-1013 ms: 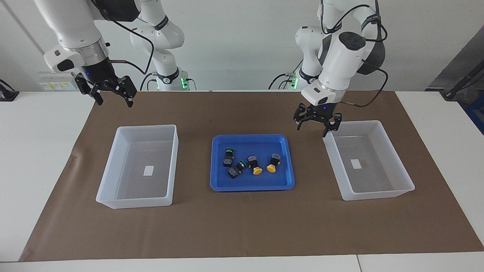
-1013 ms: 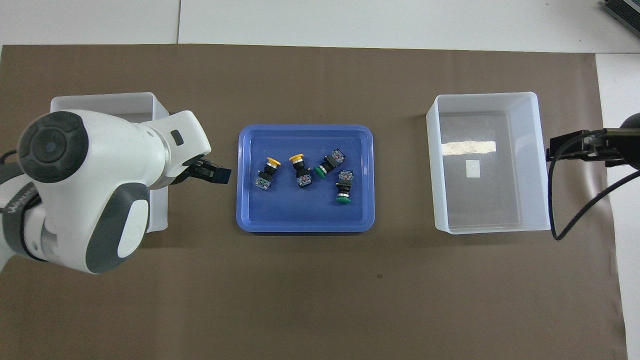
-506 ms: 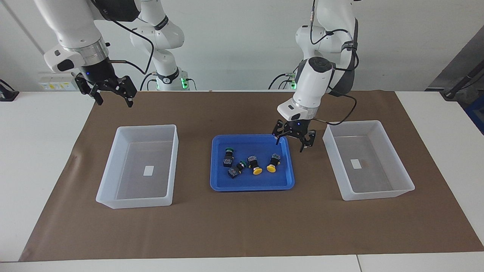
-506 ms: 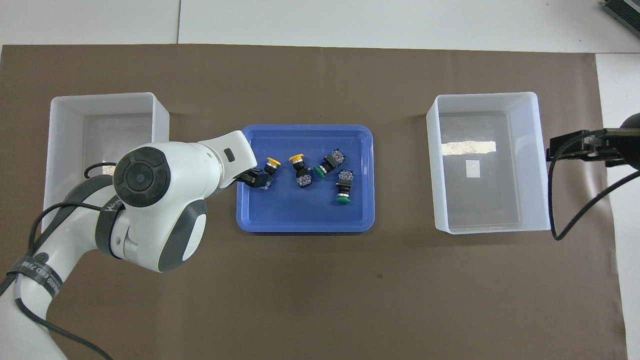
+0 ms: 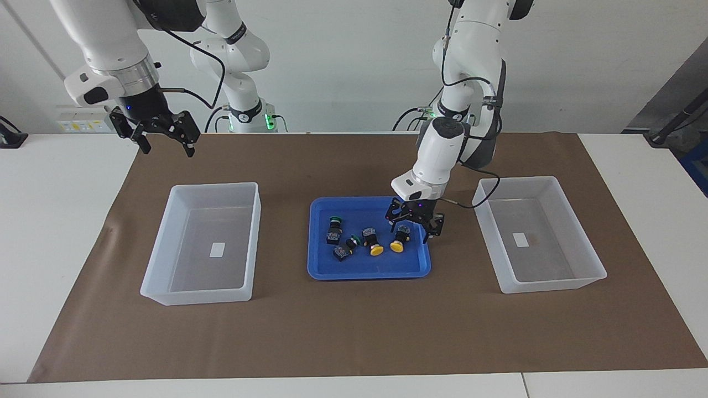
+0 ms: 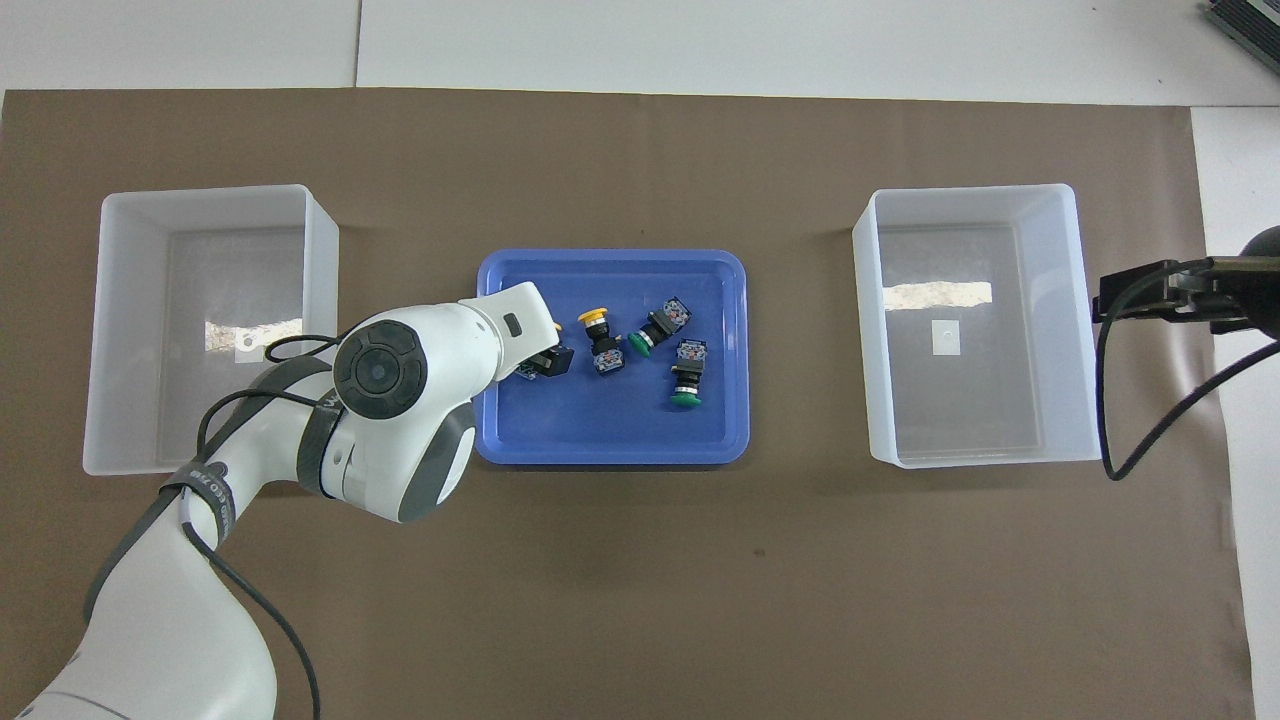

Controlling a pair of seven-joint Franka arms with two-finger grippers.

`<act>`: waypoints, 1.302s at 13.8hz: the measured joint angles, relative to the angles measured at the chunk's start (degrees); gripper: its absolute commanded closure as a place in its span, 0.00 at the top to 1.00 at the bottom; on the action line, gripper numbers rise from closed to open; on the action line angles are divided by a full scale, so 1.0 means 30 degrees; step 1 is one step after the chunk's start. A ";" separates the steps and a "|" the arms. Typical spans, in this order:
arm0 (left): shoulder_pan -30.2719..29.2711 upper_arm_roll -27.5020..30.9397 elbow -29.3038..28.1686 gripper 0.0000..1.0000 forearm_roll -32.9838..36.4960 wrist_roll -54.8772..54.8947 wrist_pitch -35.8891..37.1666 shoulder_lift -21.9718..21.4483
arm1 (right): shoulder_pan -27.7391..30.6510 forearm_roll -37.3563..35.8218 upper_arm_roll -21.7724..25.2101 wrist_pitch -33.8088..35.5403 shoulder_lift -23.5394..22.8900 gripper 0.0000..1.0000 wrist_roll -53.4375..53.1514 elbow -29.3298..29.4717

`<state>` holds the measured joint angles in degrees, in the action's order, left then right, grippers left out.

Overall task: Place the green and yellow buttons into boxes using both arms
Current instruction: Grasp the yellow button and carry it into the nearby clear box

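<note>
Even, bright light from above fills both views, and the shadows it throws are short and soft, lying as dim fringes on the brown mat (image 5: 354,331) around the blue tray (image 6: 610,440) and the two boxes (image 5: 166,287). White glare streaks lie across the floors of the boxes in the overhead view, the stronger one in the box at the right arm's end (image 6: 940,293). Both views are sharp to their edges, with no visible blur or bending.

White table (image 5: 55,221), brown mat (image 5: 354,331), pale grey wall (image 5: 354,55)
</note>
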<state>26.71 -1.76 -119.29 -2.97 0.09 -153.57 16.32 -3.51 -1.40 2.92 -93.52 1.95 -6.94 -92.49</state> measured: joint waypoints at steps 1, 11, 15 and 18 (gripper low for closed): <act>0.0131 -0.0014 -0.0003 1.00 0.0000 0.0000 -0.0058 0.0106 | 0.0000 0.0000 0.0000 0.0000 0.0000 1.00 0.0000 0.0000; 0.0727 0.0007 -0.0871 0.00 0.0001 0.0004 -0.0713 0.0140 | 0.0000 0.0000 0.0000 0.0000 0.0000 1.00 0.0000 0.0000; 0.0744 0.0145 -0.0810 0.00 0.0000 0.0003 -0.0736 0.0031 | 0.0000 0.0000 0.0000 0.0000 0.0000 1.00 0.0000 0.0000; 0.0476 0.0493 -0.0715 0.00 0.0000 -0.0006 -0.0475 -0.1009 | 0.0000 0.0000 0.0000 0.0000 0.0000 1.00 0.0000 0.0000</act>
<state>28.14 -0.28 -121.43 -2.97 0.08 -155.00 13.29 -3.51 -1.40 2.92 -93.52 1.95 -6.94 -92.49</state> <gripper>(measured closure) 0.546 0.000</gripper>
